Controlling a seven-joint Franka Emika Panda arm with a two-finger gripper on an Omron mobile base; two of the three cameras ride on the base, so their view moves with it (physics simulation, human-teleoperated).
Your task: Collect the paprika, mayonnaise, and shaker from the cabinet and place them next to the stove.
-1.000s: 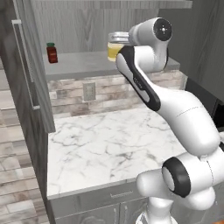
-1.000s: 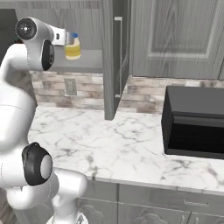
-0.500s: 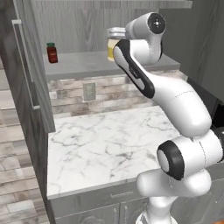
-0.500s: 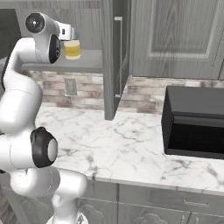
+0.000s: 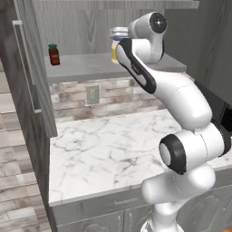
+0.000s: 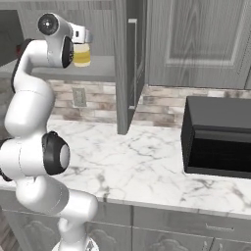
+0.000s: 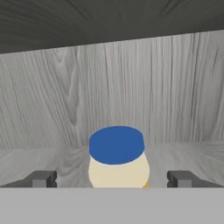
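Note:
The mayonnaise (image 7: 117,164), a pale-yellow jar with a blue lid, stands upright on the grey shelf of the open cabinet (image 5: 90,68). My gripper (image 7: 111,179) is open and above the jar. The fingertips are not yet down around the jar. From the base, my wrist covers part of the mayonnaise (image 5: 116,44) (image 6: 82,55). The paprika (image 5: 54,55), a small dark-red jar, stands further left on the same shelf. The shaker and the stove are out of view.
The cabinet door (image 5: 32,68) hangs open at the left, and its edge (image 6: 128,68) juts over the white marble counter (image 5: 104,145). A black box-shaped appliance (image 6: 218,137) sits on the counter to the right. The cabinet's wood-grain back wall (image 7: 113,92) is close behind the jar.
The arm has reached further into the cabinet, bringing the open fingers above the mayonnaise. The jars have not moved.

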